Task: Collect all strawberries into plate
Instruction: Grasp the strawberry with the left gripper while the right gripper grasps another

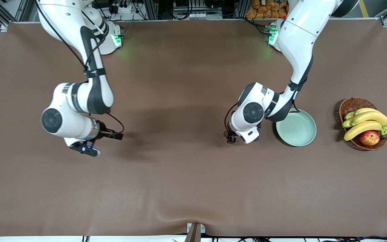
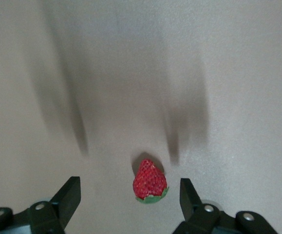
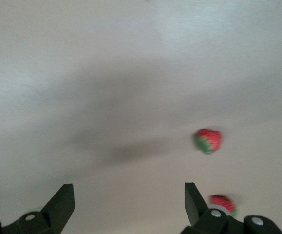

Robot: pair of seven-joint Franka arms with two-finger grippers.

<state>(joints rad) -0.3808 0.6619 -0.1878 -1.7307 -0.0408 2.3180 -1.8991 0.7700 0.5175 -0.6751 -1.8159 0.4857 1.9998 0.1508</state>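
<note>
The pale mint-green plate lies bare toward the left arm's end of the table. My left gripper is low over the table beside the plate. In the left wrist view it is open, with one strawberry lying on the table between its fingers, untouched. My right gripper hangs over the table toward the right arm's end. In the right wrist view it is open and empty. Two more strawberries lie on the table off to one side of its fingers. The arm hides them in the front view.
A brown wicker basket with bananas and a red-yellow apple stands beside the plate, at the left arm's end of the table. The brown table cover reaches to every edge.
</note>
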